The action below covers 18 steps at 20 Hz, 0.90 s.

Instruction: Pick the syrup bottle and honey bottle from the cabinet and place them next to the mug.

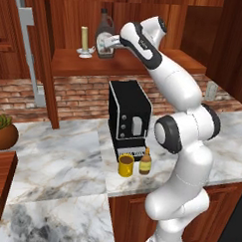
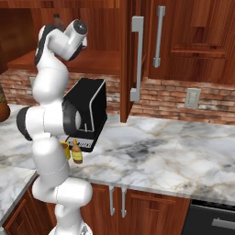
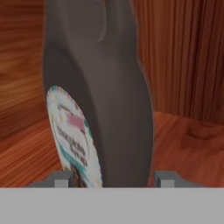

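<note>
Syrup bottle [image 3: 105, 100] – big, rigid, probably heavy, slick-sided – gripper [image 3: 114, 179] straddles its lower body, jaws parted, no squeeze visible

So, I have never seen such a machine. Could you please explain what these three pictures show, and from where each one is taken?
It is a white robot arm in a simulated kitchen. Two pictures come from cameras behind the arm, to its left and right; the third looks out from the hand itself. On the marble counter stand a black coffee machine, a yellow mug and the small honey bottle beside it. The hand reaches into the cabinet, its fingers on either side of the big dark syrup bottle, not clearly gripping yet. A candle stands nearby.
</note>
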{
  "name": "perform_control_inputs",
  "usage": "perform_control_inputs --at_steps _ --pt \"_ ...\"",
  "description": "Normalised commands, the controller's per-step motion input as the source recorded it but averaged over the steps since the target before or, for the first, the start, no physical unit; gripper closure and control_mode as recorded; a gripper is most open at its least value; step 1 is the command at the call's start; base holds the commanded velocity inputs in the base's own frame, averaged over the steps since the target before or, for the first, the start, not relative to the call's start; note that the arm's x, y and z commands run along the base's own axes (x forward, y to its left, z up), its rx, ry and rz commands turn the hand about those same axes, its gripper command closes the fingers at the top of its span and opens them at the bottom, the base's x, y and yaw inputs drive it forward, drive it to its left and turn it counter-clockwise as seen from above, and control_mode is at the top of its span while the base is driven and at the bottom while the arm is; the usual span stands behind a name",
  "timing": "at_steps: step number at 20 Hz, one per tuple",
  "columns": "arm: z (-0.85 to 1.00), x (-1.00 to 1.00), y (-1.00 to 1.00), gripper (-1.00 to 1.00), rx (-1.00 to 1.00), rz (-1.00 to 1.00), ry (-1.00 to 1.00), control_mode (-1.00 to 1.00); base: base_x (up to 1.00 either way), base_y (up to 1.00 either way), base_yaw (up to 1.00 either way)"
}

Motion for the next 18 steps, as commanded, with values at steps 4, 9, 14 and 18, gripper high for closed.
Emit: perform_control_inputs --at_steps 4,9,14,18 --pt "0.00 -0.30 0.00 1.00 0.00 0.00 -0.01 -1.00 0.00 0.00 0.00" --pt "0.00 -0.40 0.00 1.00 0.00 0.00 -0.08 -1.00 0.00 0.00 0.00" --pt "-0.02 -0.53 -0.06 1.00 0.05 0.00 -0.10 -1.00 0.00 0.00 0.00" --pt "0.00 -0.66 0.00 1.00 0.03 -0.02 -0.08 -1.00 0.00 0.00 0.00"
